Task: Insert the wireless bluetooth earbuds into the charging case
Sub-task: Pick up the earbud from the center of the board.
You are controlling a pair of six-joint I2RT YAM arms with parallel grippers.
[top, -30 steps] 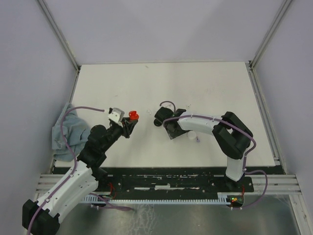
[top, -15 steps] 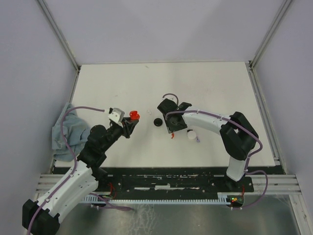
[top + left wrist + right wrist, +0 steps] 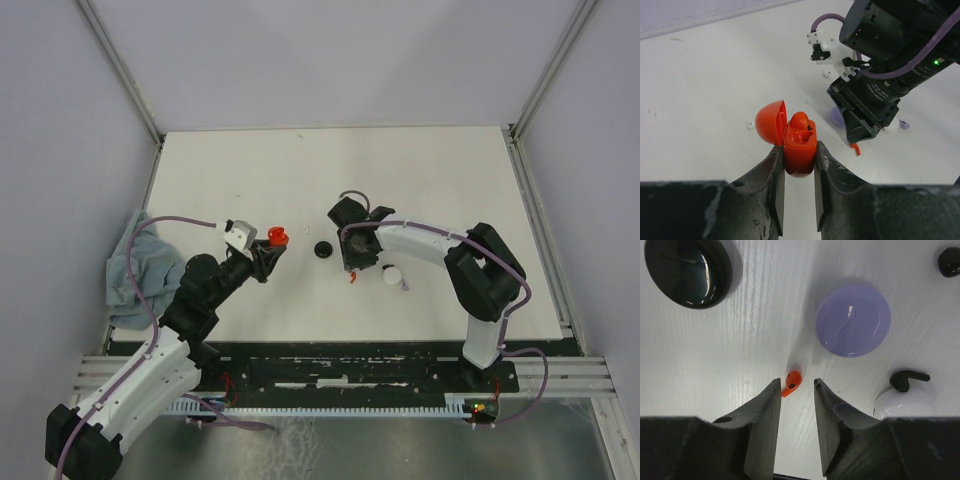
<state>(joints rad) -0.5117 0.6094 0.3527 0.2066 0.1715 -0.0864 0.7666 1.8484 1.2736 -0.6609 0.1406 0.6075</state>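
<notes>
My left gripper point(image 3: 799, 151) is shut on the open red charging case point(image 3: 800, 146), lid tipped back to the left; a rounded red shape sits in its well. In the top view the left gripper point(image 3: 270, 246) holds the case point(image 3: 276, 236) well above the table, left of centre. A red earbud point(image 3: 791, 383) lies on the table between the open fingertips of my right gripper point(image 3: 796, 385), touching neither. The top view shows the right gripper point(image 3: 352, 266) pointing down over this bud point(image 3: 352, 279). The bud also shows in the left wrist view point(image 3: 855, 149).
A black round case point(image 3: 687, 270), a lavender round case point(image 3: 852, 320) and a white round case point(image 3: 900, 404) with a black earbud point(image 3: 908, 378) on it surround the right gripper. A lavender bud point(image 3: 903, 125) lies by the white case. A grey cloth point(image 3: 135, 270) lies at the table's left edge.
My right gripper has shifted only slightly and hangs over the red earbud. The left gripper has barely moved with the red case.
</notes>
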